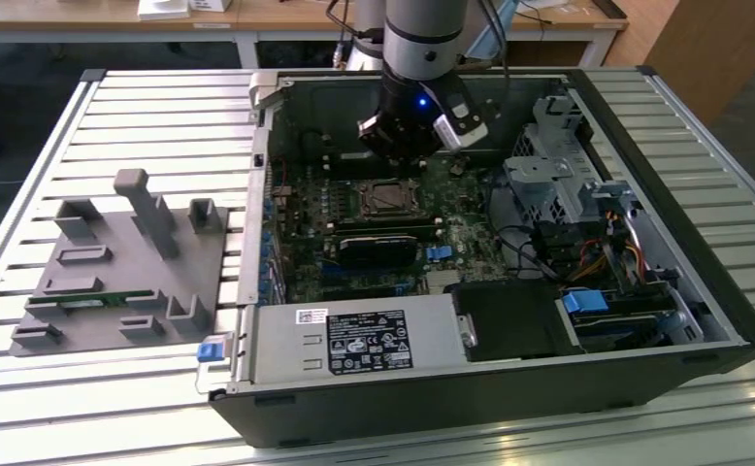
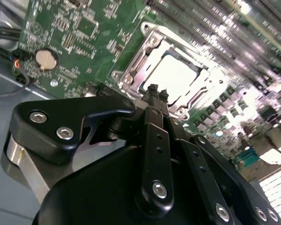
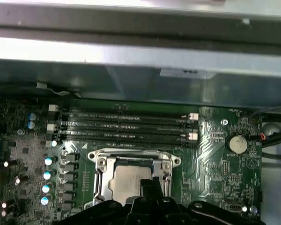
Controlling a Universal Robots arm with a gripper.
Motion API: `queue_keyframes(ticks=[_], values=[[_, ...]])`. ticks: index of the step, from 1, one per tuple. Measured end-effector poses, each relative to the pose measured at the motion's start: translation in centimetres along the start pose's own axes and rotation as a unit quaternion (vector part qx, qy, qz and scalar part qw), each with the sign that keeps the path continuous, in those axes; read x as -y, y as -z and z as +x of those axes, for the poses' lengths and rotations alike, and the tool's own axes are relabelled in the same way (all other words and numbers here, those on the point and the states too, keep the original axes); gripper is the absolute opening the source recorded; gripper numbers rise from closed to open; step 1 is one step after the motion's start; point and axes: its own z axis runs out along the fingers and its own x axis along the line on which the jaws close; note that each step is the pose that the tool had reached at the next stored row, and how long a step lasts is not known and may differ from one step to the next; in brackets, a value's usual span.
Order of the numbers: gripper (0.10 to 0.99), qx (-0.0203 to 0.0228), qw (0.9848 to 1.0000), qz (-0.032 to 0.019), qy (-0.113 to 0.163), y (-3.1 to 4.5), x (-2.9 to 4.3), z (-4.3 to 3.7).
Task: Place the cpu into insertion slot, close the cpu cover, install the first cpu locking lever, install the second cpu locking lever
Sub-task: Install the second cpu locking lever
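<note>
The cpu (image 2: 171, 75) lies flat in the motherboard socket, its silver top showing through the open middle of the cpu cover (image 2: 131, 70), which lies down around it. In the first wrist view the cpu (image 3: 126, 180) and the cpu cover (image 3: 101, 178) sit just beyond the black fingertips. My gripper (image 2: 157, 91) is shut with nothing between its fingers and hovers close over the socket's edge. In the exterior view the gripper (image 1: 404, 165) hangs inside the open computer case, just behind the socket (image 1: 384, 199). I cannot make out how the locking levers stand.
Memory slots (image 3: 126, 124) run beside the socket, and a coin battery (image 3: 237, 144) sits to one side. A black module (image 1: 377, 248), the power supply (image 1: 351, 345) and a drive cage (image 1: 559, 184) crowd the case. A grey fixture (image 1: 118, 262) stands at the exterior view's left.
</note>
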Motion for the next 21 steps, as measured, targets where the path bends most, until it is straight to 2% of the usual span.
queue_keyframes(ticks=[4, 10, 16, 21], values=[[0.114, -0.0003, 1.0, 0.0, 0.0, 0.07, 0.72, 0.03], [0.114, -0.0031, 1.0, -0.0001, 0.0, 0.1, 1.06, 0.03], [0.114, -0.0031, 1.0, -0.0002, 0.0, 0.18, 2.07, 0.07], [0.114, -0.0035, 1.0, -0.0001, 0.0, 0.47, 2.15, 0.07]])
